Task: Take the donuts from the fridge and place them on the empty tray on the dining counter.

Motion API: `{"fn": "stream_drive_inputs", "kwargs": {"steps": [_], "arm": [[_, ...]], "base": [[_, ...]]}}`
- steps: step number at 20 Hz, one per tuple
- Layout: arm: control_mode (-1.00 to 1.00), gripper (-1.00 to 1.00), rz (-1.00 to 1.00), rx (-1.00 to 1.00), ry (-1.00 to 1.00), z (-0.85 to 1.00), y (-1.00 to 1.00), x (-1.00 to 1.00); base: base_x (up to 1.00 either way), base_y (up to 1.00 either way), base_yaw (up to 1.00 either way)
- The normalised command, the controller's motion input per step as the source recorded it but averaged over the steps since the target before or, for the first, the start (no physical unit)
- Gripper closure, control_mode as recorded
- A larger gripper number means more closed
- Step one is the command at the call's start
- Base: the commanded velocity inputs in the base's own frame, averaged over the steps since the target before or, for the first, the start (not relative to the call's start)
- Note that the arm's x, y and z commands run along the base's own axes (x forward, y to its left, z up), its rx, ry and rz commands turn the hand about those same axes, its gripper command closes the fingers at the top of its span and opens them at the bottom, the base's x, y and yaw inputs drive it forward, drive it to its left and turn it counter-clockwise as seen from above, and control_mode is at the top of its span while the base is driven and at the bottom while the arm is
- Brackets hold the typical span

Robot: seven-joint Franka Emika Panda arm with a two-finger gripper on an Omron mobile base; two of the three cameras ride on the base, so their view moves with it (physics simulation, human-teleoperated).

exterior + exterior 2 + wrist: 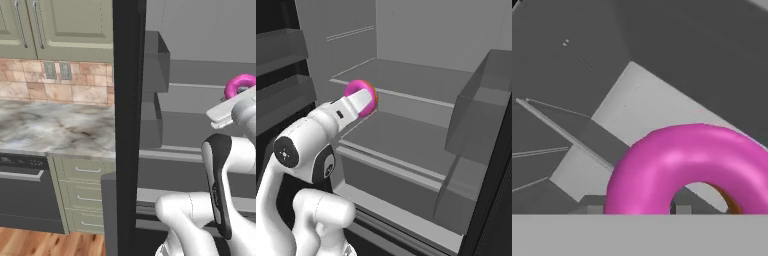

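The fridge stands open, its grey shelves bare in front of me. A pink frosted donut hangs upright in the air just ahead of the middle shelf's left end. My gripper is shut on its lower rim. From the left, the same donut pokes above the white hand at the right edge. In the hand view the donut sits close to the camera, with a tan underside showing through its hole. The tray and the dining counter are out of view.
The fridge's black door edge runs down the middle of the left base view. Grey door bins jut out at the right of the opening. A marble counter on sage-green cabinets lies to the left, with a dark appliance below it.
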Motion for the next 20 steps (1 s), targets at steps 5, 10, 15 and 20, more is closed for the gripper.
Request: {"fn": "stream_drive_inputs", "kwargs": {"steps": [5, 10, 15, 20], "arm": [[-1.0, 1.0, 0.1, 0.21, 0.37, -0.11, 0.0, -0.03], [-1.0, 1.0, 0.13, 0.05, 0.22, -0.16, 0.0, -0.02], [1.0, 1.0, 0.0, 0.0, 0.0, 0.0, 0.0, 0.0], [1.0, 1.0, 0.0, 0.0, 0.0, 0.0, 0.0, 0.0]], "base": [[0.0, 0.0, 0.0], [0.0, 0.0, 0.0], [-0.05, 0.0, 0.0], [-0.81, -0.09, 0.0]]}}
